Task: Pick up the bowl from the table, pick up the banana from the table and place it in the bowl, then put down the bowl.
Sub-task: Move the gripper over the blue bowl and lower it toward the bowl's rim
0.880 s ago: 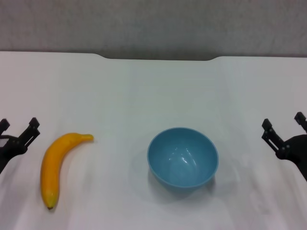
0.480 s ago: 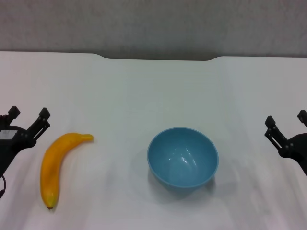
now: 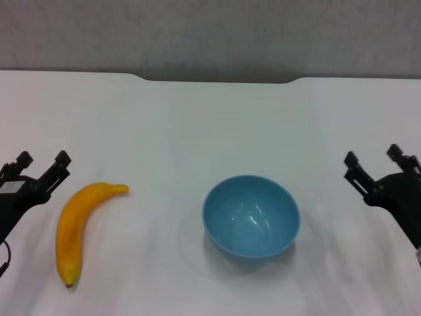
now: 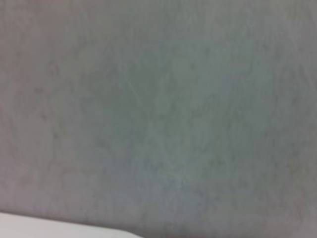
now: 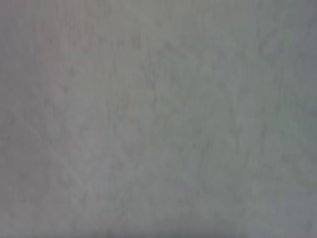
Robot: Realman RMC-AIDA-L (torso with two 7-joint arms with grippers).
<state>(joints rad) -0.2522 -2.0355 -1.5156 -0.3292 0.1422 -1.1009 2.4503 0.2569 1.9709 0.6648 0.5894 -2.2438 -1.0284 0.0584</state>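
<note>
A glossy light-blue bowl [image 3: 250,216] stands upright and empty on the white table [image 3: 197,125], a little right of centre. A curved yellow-orange banana [image 3: 75,228] lies on the table at the left, its stem toward the bowl. My left gripper [image 3: 43,162] is open and empty, just left of the banana's stem end. My right gripper [image 3: 373,160] is open and empty, to the right of the bowl and apart from it. Both wrist views show only a blurred grey surface, with a sliver of white table in the left wrist view [image 4: 49,230].
The table's far edge has a shallow notch [image 3: 217,80] with a grey wall [image 3: 210,33] behind it.
My left gripper has moved in from the left edge toward the banana. My right gripper has moved left toward the bowl. The bowl and banana have not moved.
</note>
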